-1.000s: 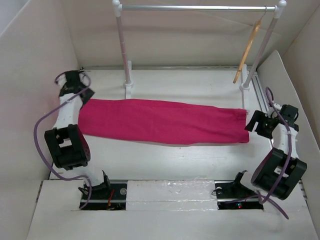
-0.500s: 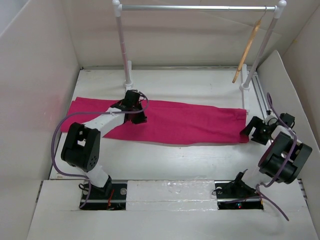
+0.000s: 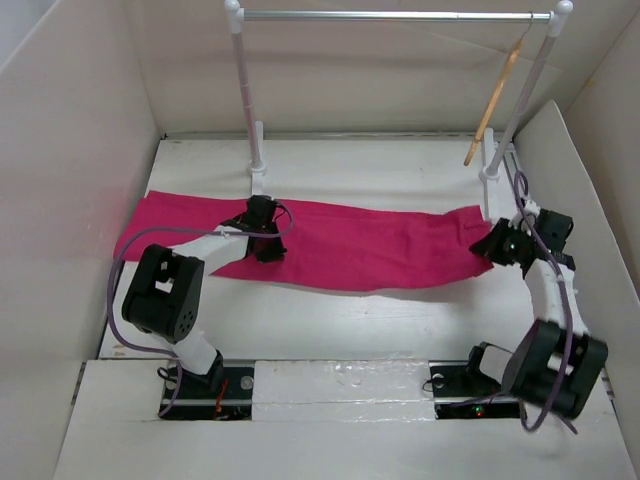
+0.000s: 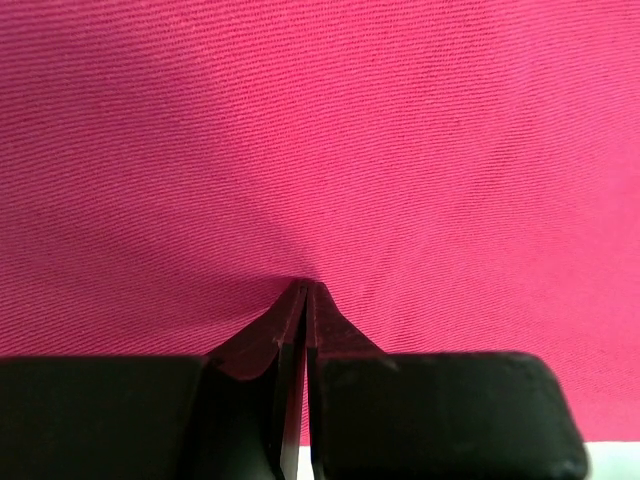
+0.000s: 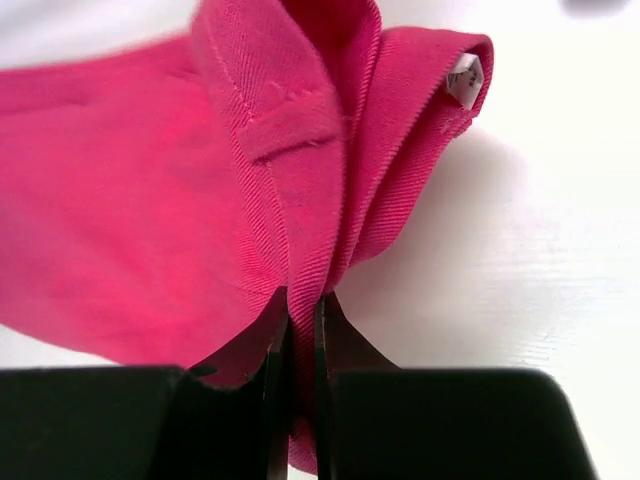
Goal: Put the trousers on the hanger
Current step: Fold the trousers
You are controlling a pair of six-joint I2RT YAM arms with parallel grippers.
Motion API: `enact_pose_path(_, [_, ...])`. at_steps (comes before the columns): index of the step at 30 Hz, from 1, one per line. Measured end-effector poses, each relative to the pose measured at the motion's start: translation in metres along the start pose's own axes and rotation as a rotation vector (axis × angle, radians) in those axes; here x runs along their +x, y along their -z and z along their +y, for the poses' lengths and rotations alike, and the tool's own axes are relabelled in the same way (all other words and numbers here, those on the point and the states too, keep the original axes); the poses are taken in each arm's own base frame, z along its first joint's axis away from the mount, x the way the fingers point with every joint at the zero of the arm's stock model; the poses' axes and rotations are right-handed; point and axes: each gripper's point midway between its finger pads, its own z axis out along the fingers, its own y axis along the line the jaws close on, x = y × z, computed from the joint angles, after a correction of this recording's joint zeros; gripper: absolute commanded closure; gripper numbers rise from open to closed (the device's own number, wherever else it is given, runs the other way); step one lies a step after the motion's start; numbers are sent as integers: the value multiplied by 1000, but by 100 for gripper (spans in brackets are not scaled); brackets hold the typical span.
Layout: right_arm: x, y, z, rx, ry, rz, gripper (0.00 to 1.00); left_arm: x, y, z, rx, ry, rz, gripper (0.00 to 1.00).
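The magenta trousers (image 3: 370,250) lie flat across the table from left to right. My left gripper (image 3: 262,243) rests on their left-middle part. In the left wrist view it (image 4: 303,288) is shut, and the cloth (image 4: 320,130) creases toward its tips as if pinched there. My right gripper (image 3: 497,241) is at the trousers' right end. In the right wrist view it (image 5: 302,296) is shut on a folded waistband edge (image 5: 300,180), raised a little off the table. The tan wooden hanger (image 3: 495,100) hangs tilted from the rail's right end, away from both grippers.
A rack with white posts (image 3: 246,90) and a grey rail (image 3: 400,15) stands at the back of the table. Cardboard walls (image 3: 70,150) close in the left, back and right sides. The right post's base (image 3: 492,170) is close behind the right gripper.
The left arm swung from the trousers' left end to their left-middle and shut there. The right gripper closed on the right end and drew it up and back, bunching the cloth.
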Motion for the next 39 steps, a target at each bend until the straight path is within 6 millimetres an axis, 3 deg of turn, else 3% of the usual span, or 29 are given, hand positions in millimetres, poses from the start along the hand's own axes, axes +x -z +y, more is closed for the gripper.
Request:
enact_pose_path(4, [-57, 58, 72, -41, 208, -182, 100, 2, -1, -3, 9, -8, 6, 100])
enact_pose_path(6, [-76, 88, 97, -52, 275, -255, 100, 5, -3, -5, 23, -11, 20, 100])
enact_pose_path(9, [-88, 125, 120, -43, 342, -307, 100, 13, -4, -16, 77, -23, 38, 100])
enact_pose_path(12, [-88, 150, 133, -32, 380, -311, 100, 22, -5, -29, 107, -59, 51, 100])
enact_pose_path(17, [-93, 186, 147, 5, 427, -299, 100, 59, -7, -85, 189, -209, 107, 100])
enact_pose_path(23, [-145, 229, 184, -8, 541, -396, 100, 101, -13, -164, 317, -350, 183, 100])
enact_pose_path(28, [-145, 215, 215, -133, 603, -363, 100, 125, -9, -194, 342, -415, 210, 100])
enact_pose_path(30, [-138, 198, 231, -196, 631, -316, 100, 128, -7, -191, 337, -407, 227, 100])
enact_pose_path(32, [-130, 178, 252, -263, 656, -270, 100, 118, -5, -180, 320, -375, 229, 100])
enact_pose_path(35, [-116, 145, 287, -345, 689, -203, 100, 71, 6, -145, 259, -272, 174, 100])
enact_pose_path(39, [-97, 98, 335, -428, 703, -140, 100, -42, 53, -96, 224, -74, -62, 100])
